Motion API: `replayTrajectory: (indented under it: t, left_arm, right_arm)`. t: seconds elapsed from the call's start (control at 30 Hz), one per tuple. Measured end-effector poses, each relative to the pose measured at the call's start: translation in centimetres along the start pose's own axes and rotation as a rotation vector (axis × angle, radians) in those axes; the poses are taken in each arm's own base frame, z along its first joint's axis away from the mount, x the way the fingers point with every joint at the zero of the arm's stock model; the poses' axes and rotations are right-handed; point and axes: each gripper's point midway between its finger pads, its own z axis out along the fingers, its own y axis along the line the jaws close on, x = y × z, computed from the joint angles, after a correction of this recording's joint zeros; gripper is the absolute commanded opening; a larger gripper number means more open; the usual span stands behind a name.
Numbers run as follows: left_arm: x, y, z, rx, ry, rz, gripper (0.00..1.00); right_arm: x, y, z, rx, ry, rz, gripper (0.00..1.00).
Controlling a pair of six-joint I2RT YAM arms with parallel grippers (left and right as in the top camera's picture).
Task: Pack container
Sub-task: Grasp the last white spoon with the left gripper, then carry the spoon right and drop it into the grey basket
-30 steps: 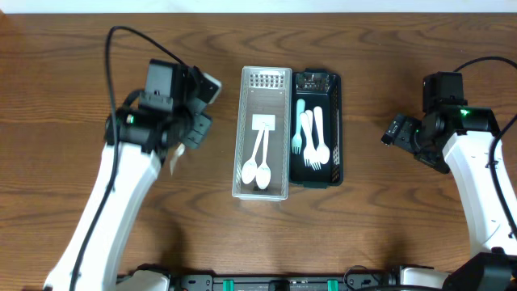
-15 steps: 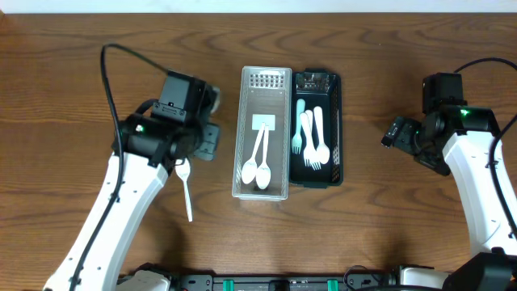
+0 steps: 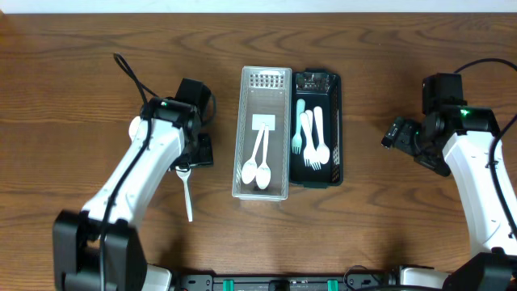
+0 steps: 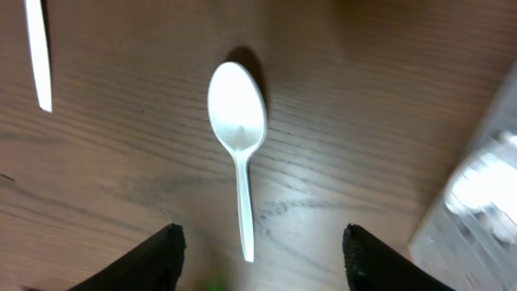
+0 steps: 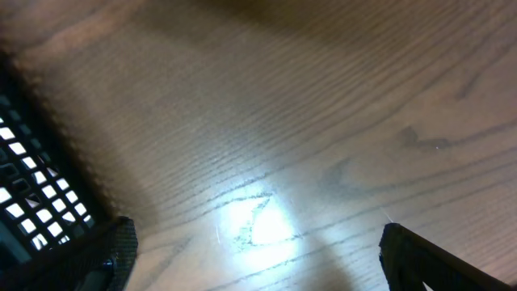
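- The clear container [image 3: 264, 133] and the black basket [image 3: 317, 129] stand side by side with their long walls touching, in the middle of the table [image 3: 371, 242]. Bare wood runs wide on both outer sides.
- Two white spoons [image 3: 257, 166] lie inside the clear container.
- The loose spoon [image 4: 237, 121] lies flat on open wood, near the clear container's wall but apart from it, with its bowl pointing away from the left gripper [image 4: 258, 263].
- The left jaws are spread wide and hold nothing. The tip of the spoon's handle lies well below the fingers [image 4: 166, 259] and touches neither.
- A white strip [image 4: 38, 52], cut off by the frame's top edge, lies apart from the spoon.
- The right gripper [image 5: 258, 259] has its jaws spread and empty over bare wood, well to the right of the basket.
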Motion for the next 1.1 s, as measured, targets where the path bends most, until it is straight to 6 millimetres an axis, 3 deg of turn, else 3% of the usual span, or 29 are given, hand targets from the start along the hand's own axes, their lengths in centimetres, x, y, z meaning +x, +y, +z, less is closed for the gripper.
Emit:
replayTrajectory:
  t: [0.07, 0.13, 0.4, 0.73, 0.87, 0.9, 1.1]
  left_arm:
    - [0.0, 0.5, 1.1, -0.014, 0.035, -0.028, 0.47]
    - [-0.1, 1.2, 2.4, -0.028, 0.077, -0.052, 0.44]
    - [0.4, 1.7, 5.5, 0.052, 0.122, -0.059, 0.44]
    - [3.7, 1.6, 8.9, 0.087, 0.171, -0.042, 0.43]
    - [3.8, 1.3, 8.9, 0.105, 0.162, -0.048, 0.10]
    - [3.8, 1.1, 8.9, 0.115, 0.163, -0.047, 0.06]
    - [4.1, 1.0, 8.7, 0.122, 0.176, -0.036, 0.06]
  right_arm:
    - [0.1, 0.0, 0.0, 0.002, 0.003, 0.000, 0.99]
    - [0.1, -0.1, 0.0, 0.003, 0.005, -0.001, 0.99]
    - [0.1, -0.1, 0.0, 0.003, 0.006, -0.001, 0.99]
    - [0.1, -0.1, 0.0, 0.002, 0.004, -0.001, 0.99]
    - [0.1, -0.1, 0.0, 0.002, 0.004, -0.001, 0.99]
    - [0.1, -0.1, 0.0, 0.002, 0.004, 0.000, 0.99]
    - [0.1, -0.1, 0.0, 0.002, 0.004, -0.001, 0.99]
